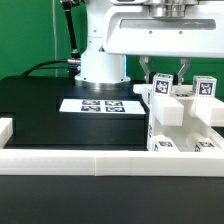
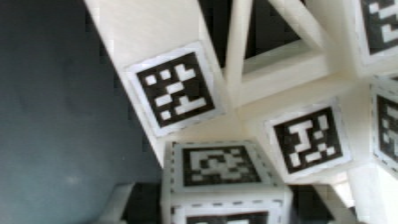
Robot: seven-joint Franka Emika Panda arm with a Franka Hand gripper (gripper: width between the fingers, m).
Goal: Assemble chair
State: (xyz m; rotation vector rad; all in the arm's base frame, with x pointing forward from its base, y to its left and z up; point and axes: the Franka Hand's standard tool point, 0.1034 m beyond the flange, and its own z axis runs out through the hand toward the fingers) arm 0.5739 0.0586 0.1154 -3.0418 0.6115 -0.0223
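Directly below the gripper [image 1: 167, 72], at 6 o'clock, the chair [image 1: 180, 118] lying tipped over at the exterior view's right against the white rail [image 1: 70, 158]; jaws part-spread, gripping a post.

The black table [image 1: 35, 105] lies bare on the exterior view's left, with only the flat marker board [image 1: 101, 104] on it, so there is room to pass there. The white rail [image 1: 70, 160] walls the near edge. On the right, the chair [image 1: 185, 115] crowds the space, and the gripper [image 1: 165, 72] grips one of its posts.
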